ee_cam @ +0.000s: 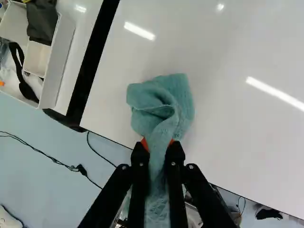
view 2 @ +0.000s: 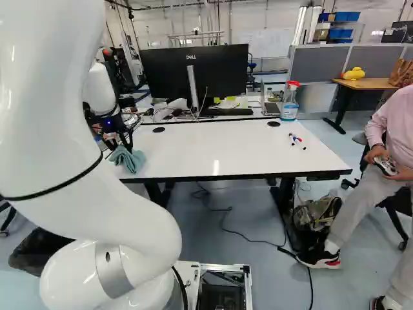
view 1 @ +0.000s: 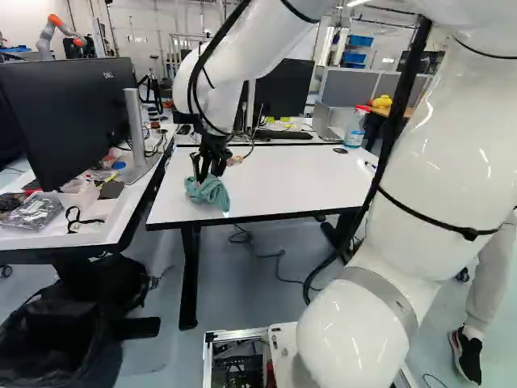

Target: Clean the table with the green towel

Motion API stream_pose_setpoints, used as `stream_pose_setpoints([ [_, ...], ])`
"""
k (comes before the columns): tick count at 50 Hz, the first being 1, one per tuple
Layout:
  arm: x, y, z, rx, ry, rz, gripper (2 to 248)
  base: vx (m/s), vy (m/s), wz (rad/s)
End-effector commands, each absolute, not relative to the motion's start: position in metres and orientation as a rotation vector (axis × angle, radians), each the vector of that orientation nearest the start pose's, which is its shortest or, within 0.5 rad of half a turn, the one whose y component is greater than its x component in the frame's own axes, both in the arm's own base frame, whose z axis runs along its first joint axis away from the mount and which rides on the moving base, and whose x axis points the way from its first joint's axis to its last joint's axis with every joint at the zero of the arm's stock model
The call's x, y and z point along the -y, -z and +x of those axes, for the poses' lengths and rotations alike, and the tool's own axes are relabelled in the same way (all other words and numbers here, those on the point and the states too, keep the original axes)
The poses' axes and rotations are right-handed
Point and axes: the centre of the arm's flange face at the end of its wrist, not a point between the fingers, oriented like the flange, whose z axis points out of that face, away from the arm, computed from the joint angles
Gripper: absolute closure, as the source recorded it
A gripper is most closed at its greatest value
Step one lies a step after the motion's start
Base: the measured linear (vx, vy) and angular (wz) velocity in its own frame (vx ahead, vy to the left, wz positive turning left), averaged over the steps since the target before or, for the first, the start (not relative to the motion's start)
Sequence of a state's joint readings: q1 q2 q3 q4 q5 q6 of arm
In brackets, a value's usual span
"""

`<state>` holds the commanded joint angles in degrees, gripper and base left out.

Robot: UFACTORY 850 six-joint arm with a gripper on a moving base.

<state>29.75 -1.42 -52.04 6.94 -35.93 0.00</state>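
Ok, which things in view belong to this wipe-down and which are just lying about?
Part of the job:
green towel, pinched in the gripper
white table, under the towel

Just lying about:
markers on the table
spray bottle by its far edge
monitor behind

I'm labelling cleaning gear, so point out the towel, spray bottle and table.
Towel (ee_cam: 179,97): wrist view, on its bunched end.
Spray bottle (view 2: 289,108): right base view, on its body.
Table (view 2: 213,141): right base view, on its bare white top.
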Motion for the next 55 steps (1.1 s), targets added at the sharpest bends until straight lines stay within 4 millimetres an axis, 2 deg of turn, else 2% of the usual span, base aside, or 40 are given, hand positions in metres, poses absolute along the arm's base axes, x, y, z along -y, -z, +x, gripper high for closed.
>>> stream_pose_setpoints([
  [34, -0.159, -0.558, 0.398, 0.41, 0.503, -2.919, 203, 0.0, 0.0, 0.0],
  [55, -0.121, -0.558, 0.415, 0.27, 0.515, -2.95, 203, 0.0, 0.0, 0.0],
])
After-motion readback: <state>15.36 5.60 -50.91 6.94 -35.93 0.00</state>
